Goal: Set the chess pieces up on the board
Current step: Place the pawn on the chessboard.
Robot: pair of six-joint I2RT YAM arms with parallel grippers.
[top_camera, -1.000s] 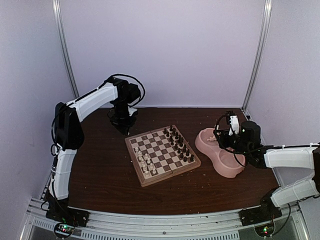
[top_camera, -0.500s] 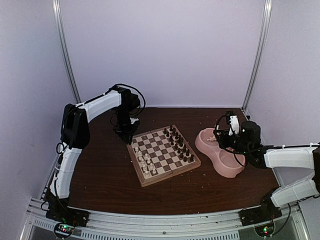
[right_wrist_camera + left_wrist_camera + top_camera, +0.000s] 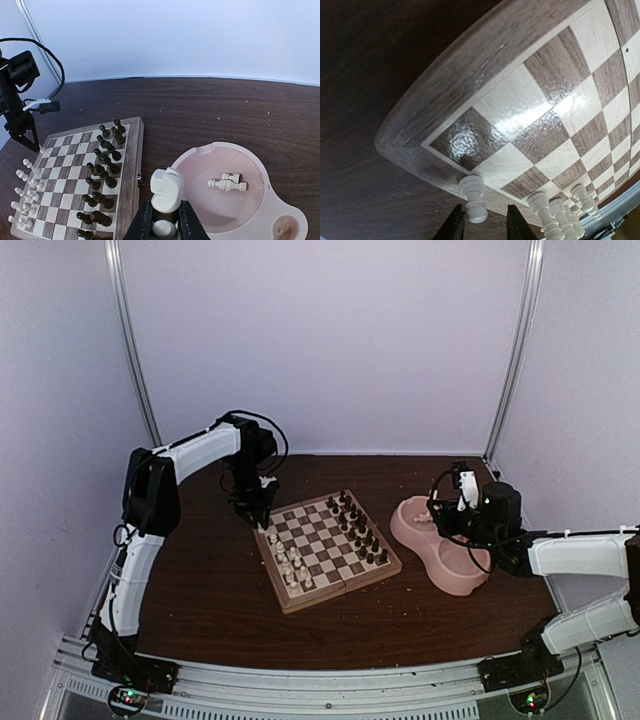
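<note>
- Pale lilac walls enclose a dark wooden table (image 3: 200, 590); the board (image 3: 322, 540) lies at its middle, with a pink bowl (image 3: 403, 533) to the right.
- Left gripper (image 3: 481, 227): the fingers stand slightly apart about the head of a white pawn (image 3: 472, 197), one close against it and a gap at the other. The pawn stands upright at the board's left corner, at the end of a row of white pieces (image 3: 560, 210).
- Risk: a sideways lift could catch the head and tip the pawn into its neighbours. Whether its base sits fully inside a square cannot be told.
- Right gripper (image 3: 162, 222): the fingers are clamped on a white piece (image 3: 165, 190), held above the bowl's rim, just beside the board.
- Risk: only its lower part sits between the fingers, so a jolt could twist it loose.
- Risk: dark pieces (image 3: 102, 165) fill the board's right side, between this piece and the white ranks. A low crossing would likely knock them.
- Two loose pieces (image 3: 227, 183) lie in the bowl, not yet placed.
</note>
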